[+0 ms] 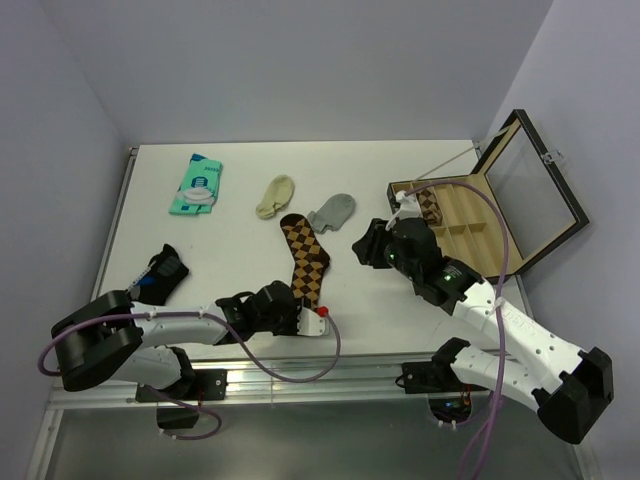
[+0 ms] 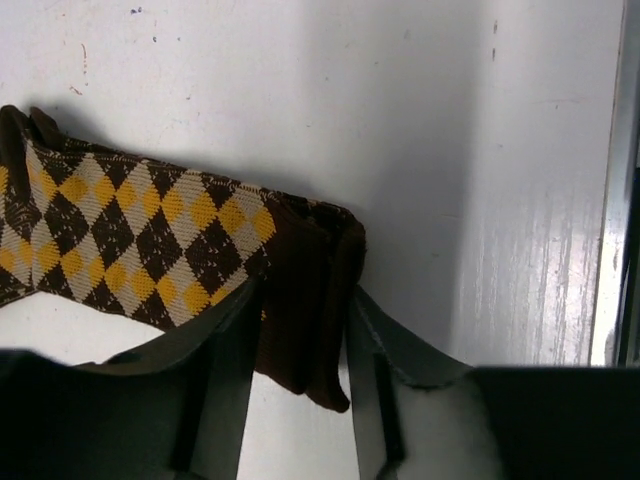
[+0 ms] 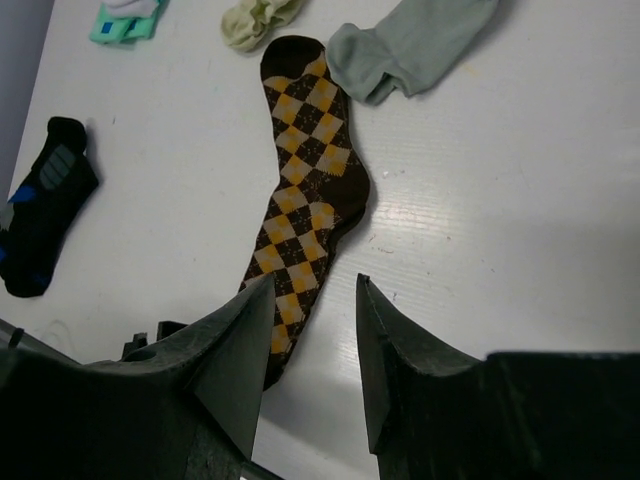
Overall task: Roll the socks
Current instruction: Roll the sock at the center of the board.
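Dark-brown cuff fabric is seen bunched between the fingers of the left pincer, which is set low at the near edge of the table. This pincer is drawn partly closed on the cuff of the argyle sock, with both fingers still closing around it.

From that cuff the argyle sock is laid flat on the table, stretched away from the arms with a slight bend at the heel. To its left, well apart, a black sock with blue markings is laid near the table's left edge.

Right of the argyle sock's middle, the right pincer is held above the table. Its fingers are parted about halfway and nothing is held between them; only the near part of the argyle sock is seen below, through the gap.

Farther on, the grey sock is found just beside the argyle sock's toe, on its right, and the cream sock near the toe on its left. A wooden box with its lid raised is placed at the table's right side, and a second argyle sock is seen in one of its far compartments. Farthest on the left, a teal packet is laid flat.
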`<state>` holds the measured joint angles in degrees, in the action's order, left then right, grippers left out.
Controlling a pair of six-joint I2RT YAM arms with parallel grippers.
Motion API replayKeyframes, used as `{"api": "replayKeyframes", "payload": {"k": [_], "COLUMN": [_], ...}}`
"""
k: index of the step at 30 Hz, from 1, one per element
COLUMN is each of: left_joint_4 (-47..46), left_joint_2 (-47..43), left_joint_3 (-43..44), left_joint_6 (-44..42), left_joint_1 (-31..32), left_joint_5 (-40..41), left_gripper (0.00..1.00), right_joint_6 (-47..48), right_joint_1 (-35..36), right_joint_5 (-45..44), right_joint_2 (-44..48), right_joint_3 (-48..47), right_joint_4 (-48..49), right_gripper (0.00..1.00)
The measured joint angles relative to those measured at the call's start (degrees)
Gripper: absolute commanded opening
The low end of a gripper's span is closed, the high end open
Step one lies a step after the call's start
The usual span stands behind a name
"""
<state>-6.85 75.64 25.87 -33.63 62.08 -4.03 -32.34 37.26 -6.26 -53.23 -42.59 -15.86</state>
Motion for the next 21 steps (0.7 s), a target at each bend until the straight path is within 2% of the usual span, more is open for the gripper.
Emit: {"api": "replayKeyframes", "payload": {"k": [6, 7, 10, 15, 21], "left_joint_4": [2.2, 2.9, 6.0, 13.5, 24.4], "left_joint_2": [3.0, 3.4, 4.4, 4.6, 7.1], "left_joint_3": [3.1, 3.7, 6.2, 10.8, 19.5], "left_joint_6": [0.0, 0.0, 0.4, 1.1, 1.3], "left_joint_1": [0.0, 0.0, 0.0, -1.9, -9.3], "left_joint_5": [-0.5, -0.7, -2.2, -8.0, -19.4], "left_gripper": [0.21, 0.14, 0.0, 0.0, 0.0], "right_joint_6": [0.3, 0.5, 0.7, 0.9, 0.8], "right_joint_1": [0.0, 0.0, 0.0, 0.0, 0.0], "right_joint_5": [-0.2, -0.2, -0.2, -0.1, 0.1], "right_joint_2": [1.6, 1.8, 2.4, 4.6, 8.5], "right_joint_3": [0.0, 0.0, 0.0, 0.5, 4.3], "right_joint_4": [-0.3, -0.4, -0.5, -0.1, 0.4], "right_gripper": [0.45, 0.45, 0.44, 0.43, 0.41]}}
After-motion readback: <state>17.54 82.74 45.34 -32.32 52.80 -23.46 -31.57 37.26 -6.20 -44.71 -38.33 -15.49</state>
